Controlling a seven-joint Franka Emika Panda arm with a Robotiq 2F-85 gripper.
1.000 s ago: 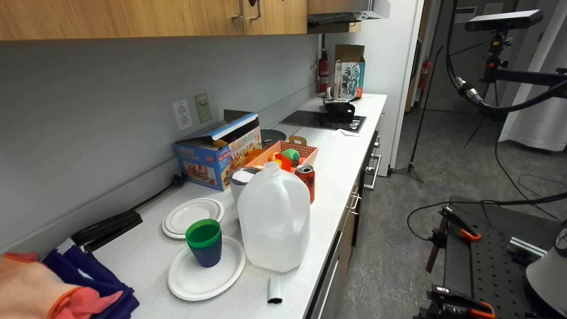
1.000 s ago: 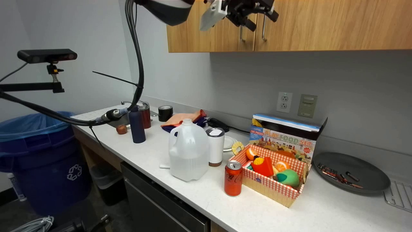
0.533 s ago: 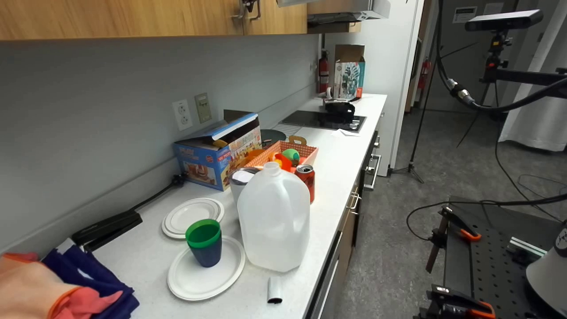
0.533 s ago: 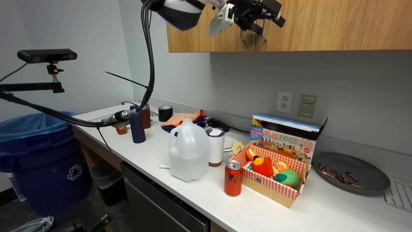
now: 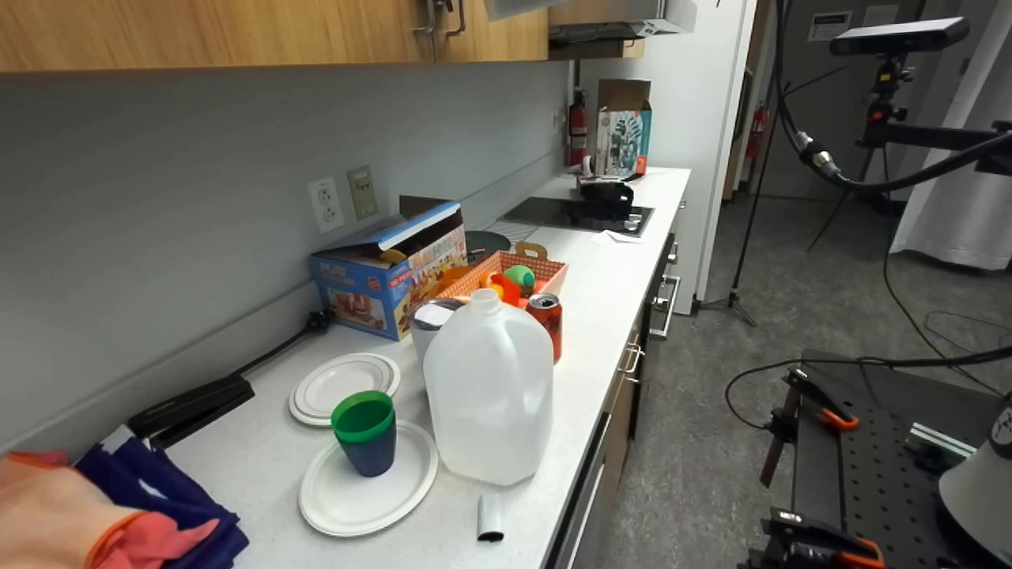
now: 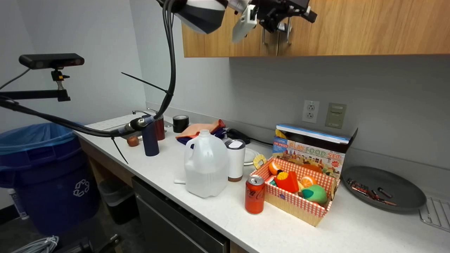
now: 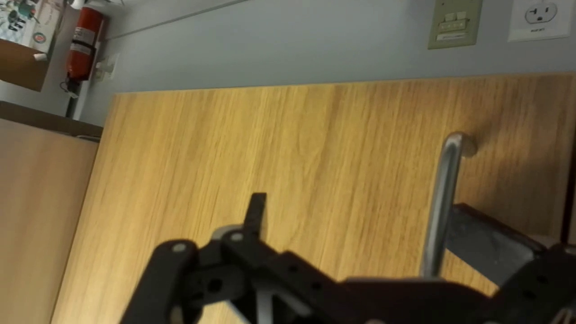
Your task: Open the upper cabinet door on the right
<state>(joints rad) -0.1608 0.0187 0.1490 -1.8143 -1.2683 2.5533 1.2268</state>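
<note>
The claw [image 7: 358, 210] has its two fingers [image 7: 490, 243] apart, one behind the slim silver handle [image 7: 443, 193]; touching or not, I cannot tell. The claw hides one end of it. Just ahead is the upper cabinet door [image 7: 310, 166], closed. Both exterior views crop the claw and show a second handle [image 6: 263, 38]; the wrist view, only one. Well below, one dark pan [image 6: 404, 186] is whole only in an exterior view.

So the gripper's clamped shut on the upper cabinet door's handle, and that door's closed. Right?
Not clamped shut: the wrist view shows the gripper open, its fingers well apart, one right by the handle. The rest holds: the upper cabinet door looks closed in both exterior views.
</note>
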